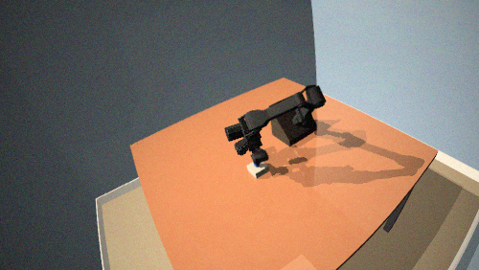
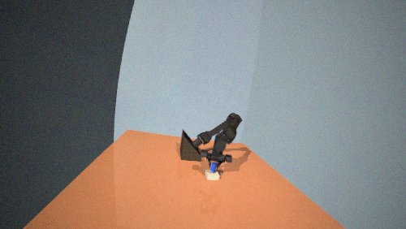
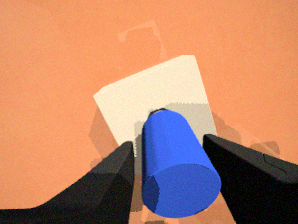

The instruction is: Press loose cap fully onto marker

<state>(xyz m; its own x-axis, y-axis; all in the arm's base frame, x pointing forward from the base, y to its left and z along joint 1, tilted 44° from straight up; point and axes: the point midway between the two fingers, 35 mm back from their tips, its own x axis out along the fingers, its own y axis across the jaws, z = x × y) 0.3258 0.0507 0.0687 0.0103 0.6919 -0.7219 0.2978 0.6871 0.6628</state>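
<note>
The blue cap (image 2: 213,167) (image 3: 175,150) stands upright over the marker on the pale holder block (image 1: 257,172) (image 2: 212,176) (image 3: 155,85). The marker's body is hidden by the cap; a small dark rim shows at the cap's far lower end in the wrist view. Whether the cap is fully seated cannot be told. My gripper (image 1: 259,159) (image 2: 214,165) (image 3: 168,145) is open around the cap, low above the block. In the wrist view a narrow gap shows between the left finger and the cap's side.
The dark wedge-shaped block (image 1: 291,128) (image 2: 188,150) stands at the arm's base, behind the holder. The orange table (image 1: 201,201) (image 2: 142,195) carries the arm's shadows, and its edges lie well away from the gripper.
</note>
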